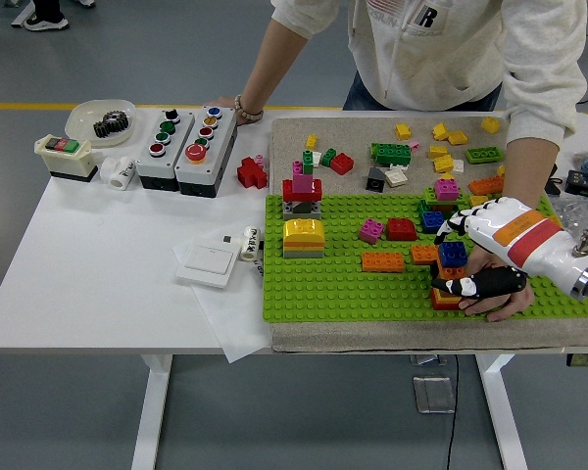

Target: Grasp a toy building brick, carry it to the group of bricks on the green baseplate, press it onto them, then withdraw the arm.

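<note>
One blue brick (453,254) tops a small stack of orange and red bricks (449,291) on the green baseplate (323,289), near the middle of its front edge. I see my right hand (490,240) just beside this stack, its fingers (449,224) spread and holding nothing, black thumb lying at the stack's front. A person's hand (505,299) steadies the stack on the baseplate under my wrist. Loose bricks (441,147) lie scattered on the grey mat (294,132) covering the white surface (98,264).
</note>
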